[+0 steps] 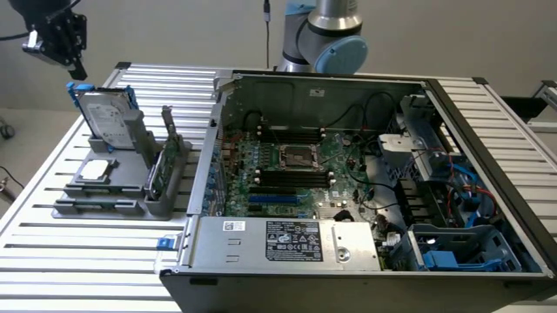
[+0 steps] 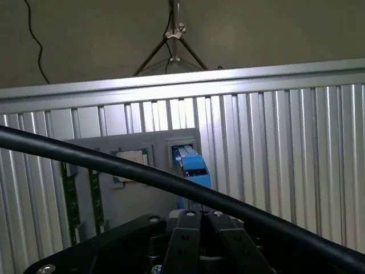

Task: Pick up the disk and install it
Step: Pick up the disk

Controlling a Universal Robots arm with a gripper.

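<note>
On the slatted table (image 1: 70, 261) the disk (image 1: 109, 120) is parked upright in a grey holder (image 1: 104, 195) beside the computer case (image 1: 331, 290), the gripper (image 1: 77, 68) clenched empty just above it; stiff and probably knock-shy, it's best taken by its blue rails (image 1: 77, 87).

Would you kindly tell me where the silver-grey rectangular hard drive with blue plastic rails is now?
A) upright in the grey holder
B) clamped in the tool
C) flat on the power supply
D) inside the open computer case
A: the silver-grey hard drive with blue rails stands on edge in the grey plastic holder, with the shut tool above it and apart.
</note>
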